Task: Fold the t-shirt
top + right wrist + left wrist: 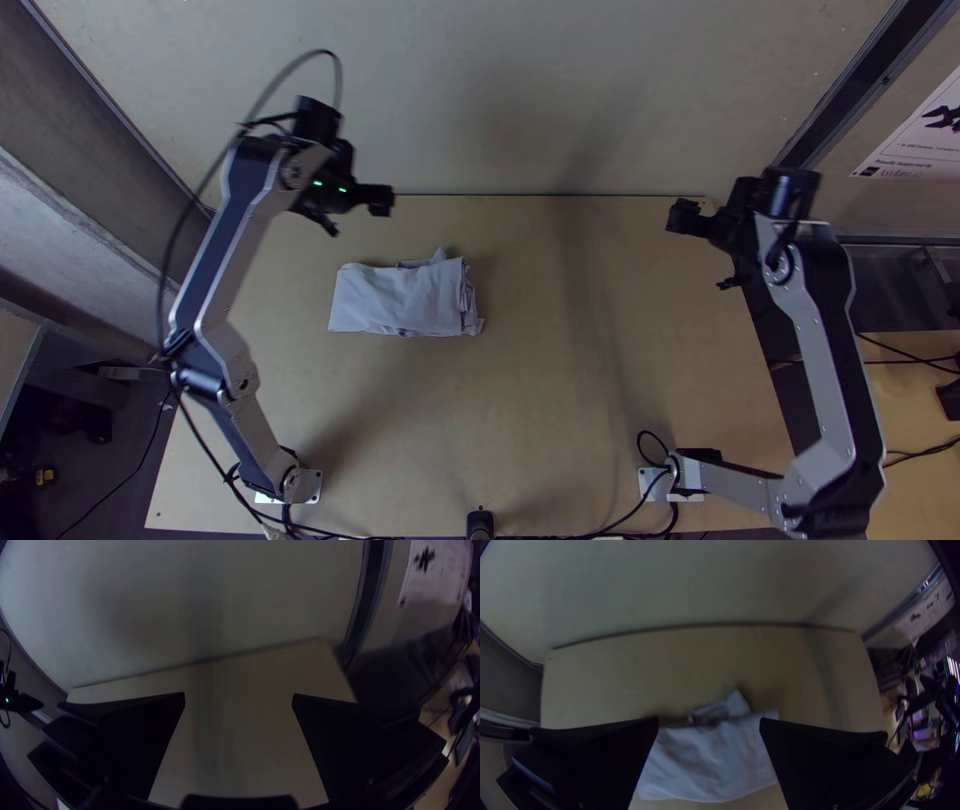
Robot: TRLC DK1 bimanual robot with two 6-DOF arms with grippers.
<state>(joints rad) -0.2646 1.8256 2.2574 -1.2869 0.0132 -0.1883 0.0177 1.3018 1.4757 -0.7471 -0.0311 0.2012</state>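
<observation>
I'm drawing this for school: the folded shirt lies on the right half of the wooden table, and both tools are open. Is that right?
Almost! The folded shirt lies on the left half of the wooden table, not the right; the top view shows it. The left tool and right tool are indeed open.

White printed sheet (915, 150) on pale wall panel (870, 130), upper right of frame in top view, beside dark post (858, 90). Carries black figure (940, 117), short lines of small print under it, small dark square mark (868, 171) at lower left corner. Same sheet at upper right of both wrist views, tilted, blurred; black figure plain in right one, print there faint. Wording too small to make out.
</observation>
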